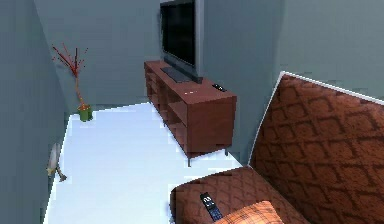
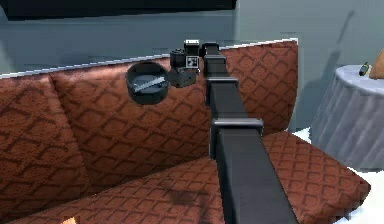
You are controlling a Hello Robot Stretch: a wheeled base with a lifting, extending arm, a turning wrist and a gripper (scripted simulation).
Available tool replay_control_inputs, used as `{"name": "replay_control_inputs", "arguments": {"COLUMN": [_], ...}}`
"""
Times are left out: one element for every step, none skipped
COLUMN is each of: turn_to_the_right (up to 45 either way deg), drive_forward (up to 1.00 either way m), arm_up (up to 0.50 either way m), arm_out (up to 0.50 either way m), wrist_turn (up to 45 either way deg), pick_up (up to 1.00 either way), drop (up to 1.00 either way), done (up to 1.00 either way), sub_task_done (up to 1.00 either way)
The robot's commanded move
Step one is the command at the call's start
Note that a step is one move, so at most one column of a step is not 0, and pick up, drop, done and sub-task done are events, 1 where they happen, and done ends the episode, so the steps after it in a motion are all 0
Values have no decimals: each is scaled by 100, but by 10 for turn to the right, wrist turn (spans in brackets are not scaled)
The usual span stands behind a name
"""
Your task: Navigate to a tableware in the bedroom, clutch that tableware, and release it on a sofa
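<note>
Over the sofa's seat, in front of its patterned backrest, the tableware (image 2: 150, 82) hangs as a dark, round, shallow dish, clear of the cushions and to the left of the arm's far end. The gripper (image 2: 170, 72) holds it there by what looks like its right rim; how the fingers themselves are set cannot be told from these views. Judging by shape, the dish is probably stiff and fairly light, with a smooth rim that could slide in a thin two-finger hold, and it may chip if it strikes something hard. The rim seems the sensible place to take it, since the round body offers nothing else to catch. The arm (image 2: 235, 130) runs as a dark square bar from the near edge out across the seat, with two small white marked squares (image 2: 190, 55) at its far end. The sofa (image 2: 90, 130) is reddish brown with a diamond pattern, and its soft seat lies directly beneath the dish, so a release from here should land gently, though a tilted dish might roll toward the seam. To the right stands a grey round side table (image 2: 350, 120). Ahead, a remote (image 1: 211, 206) lies on the near sofa cushion, a red-brown cabinet (image 1: 195, 105) carries a television (image 1: 182, 35), and a vase (image 1: 84, 112) of red twigs sits in the far left corner.
</note>
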Motion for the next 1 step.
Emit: {"name": "replay_control_inputs", "arguments": {"turn_to_the_right": [0], "drive_forward": [0], "arm_up": [0], "arm_out": [0], "wrist_turn": [420], "pick_up": [0], "drop": [0], "done": [0], "sub_task_done": [0]}}
